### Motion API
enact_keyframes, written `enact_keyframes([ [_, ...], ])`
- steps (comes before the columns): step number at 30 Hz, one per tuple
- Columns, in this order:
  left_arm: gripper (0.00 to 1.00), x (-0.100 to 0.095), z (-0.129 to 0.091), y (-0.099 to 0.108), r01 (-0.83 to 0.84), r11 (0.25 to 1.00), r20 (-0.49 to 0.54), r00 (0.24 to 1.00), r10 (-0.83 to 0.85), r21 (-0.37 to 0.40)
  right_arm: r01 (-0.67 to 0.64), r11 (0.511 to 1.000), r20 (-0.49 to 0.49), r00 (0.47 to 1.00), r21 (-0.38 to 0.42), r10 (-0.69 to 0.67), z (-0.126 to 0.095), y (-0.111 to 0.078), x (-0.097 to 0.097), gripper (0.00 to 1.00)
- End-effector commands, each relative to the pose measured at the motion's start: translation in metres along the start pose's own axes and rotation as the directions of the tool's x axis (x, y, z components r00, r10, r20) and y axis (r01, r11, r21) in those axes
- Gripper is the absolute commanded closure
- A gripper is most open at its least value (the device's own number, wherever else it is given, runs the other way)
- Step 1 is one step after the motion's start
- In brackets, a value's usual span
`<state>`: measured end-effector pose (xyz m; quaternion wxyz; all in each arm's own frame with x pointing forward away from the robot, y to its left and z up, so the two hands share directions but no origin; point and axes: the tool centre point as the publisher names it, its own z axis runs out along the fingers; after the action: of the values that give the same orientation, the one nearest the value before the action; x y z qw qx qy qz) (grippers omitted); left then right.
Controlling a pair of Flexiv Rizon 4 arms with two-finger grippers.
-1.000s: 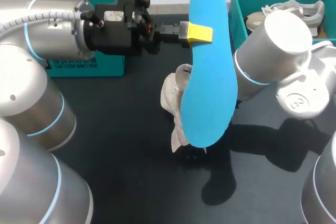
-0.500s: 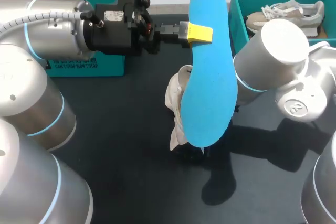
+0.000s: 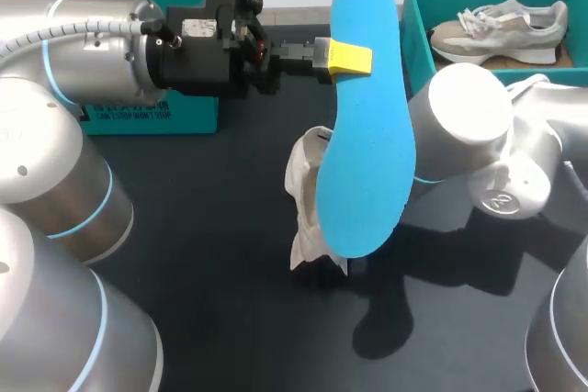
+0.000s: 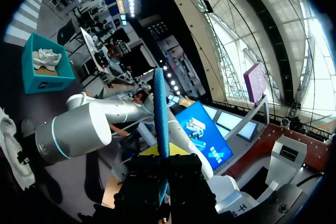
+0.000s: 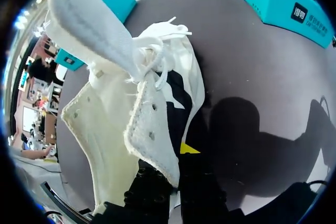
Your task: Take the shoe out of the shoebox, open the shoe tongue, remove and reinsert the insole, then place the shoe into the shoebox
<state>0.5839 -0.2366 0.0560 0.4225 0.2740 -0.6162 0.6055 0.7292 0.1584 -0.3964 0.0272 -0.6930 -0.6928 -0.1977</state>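
- The left jaws are clamped on the one blue insole (image 3: 367,126). A yellow tip (image 3: 350,59) lies flat on its face, nearer the narrower end.
- In the left wrist view that insole (image 4: 160,108) is seen edge-on, a thin blue strip rising from between the black fingers.
- The insole is held in the air over the table (image 3: 211,227). Its broad end hangs above the white shoe (image 3: 306,192) and hides part of it from the head camera.
- The right jaws are closed on the white shoe (image 5: 121,103), at the edge of its opened upper. One yellow tip (image 5: 189,149) shows against the fabric, and the other is hidden behind it.
- This shoe lies near the middle of the table, outside both boxes. Its laces are loose and its padded tongue (image 5: 89,19) is spread well away from the eyelet flaps.
- There are two arms. The left arm (image 3: 92,52) comes in from the left. The right arm (image 3: 464,126) comes in from the right and reaches beneath the insole.
- There are two shoes. The second, a grey and white shoe (image 3: 501,25), lies inside the teal shoebox (image 3: 418,39) at the far right of the table, well apart from the held one.
- There are two teal boxes. The other teal box (image 3: 197,115) sits at the far left behind the left arm, and its inside is hidden.
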Motion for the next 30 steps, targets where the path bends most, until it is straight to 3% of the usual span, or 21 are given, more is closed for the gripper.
enact_keyframes([
  [1, 1.0, -0.001, 0.0, 0.002, 0.0, 1.0, -0.003, 1.0, 0.0, 0.004, -0.017, 1.0, -0.001, 1.0, -0.01, 0.017, 0.006, 0.0, 0.005, 1.0],
  [2, 1.0, -0.001, 0.0, 0.002, 0.0, 1.0, -0.003, 1.0, 0.0, 0.004, -0.023, 1.0, -0.012, 1.0, -0.007, 0.023, 0.006, -0.001, 0.005, 0.77],
  [3, 1.0, -0.001, 0.0, 0.002, 0.0, 1.0, -0.003, 1.0, 0.0, 0.004, -0.026, 1.0, -0.021, 0.999, -0.007, 0.026, 0.006, -0.002, 0.005, 0.08],
  [4, 1.0, -0.001, 0.0, 0.002, 0.0, 1.0, -0.003, 1.0, 0.0, 0.004, -0.03, 0.999, -0.026, 0.999, -0.016, 0.03, 0.003, -0.003, 0.005, 0.0],
  [14, 1.0, -0.001, 0.0, 0.002, 0.0, 1.0, -0.003, 1.0, 0.0, 0.004, -0.084, 0.996, -0.12, 0.989, -0.001, 0.083, -0.045, -0.003, -0.001, 0.0],
  [19, 1.0, -0.001, 0.0, 0.002, 0.0, 1.0, -0.003, 1.0, 0.0, 0.004, -0.115, 0.992, -0.328, 0.936, 0.06, 0.128, -0.073, -0.001, -0.004, 0.0],
  [30, 1.0, -0.001, 0.0, 0.002, 0.0, 1.0, -0.003, 1.0, 0.0, 0.004, -0.115, 0.992, -0.328, 0.936, 0.06, 0.128, -0.073, -0.001, -0.004, 0.0],
])
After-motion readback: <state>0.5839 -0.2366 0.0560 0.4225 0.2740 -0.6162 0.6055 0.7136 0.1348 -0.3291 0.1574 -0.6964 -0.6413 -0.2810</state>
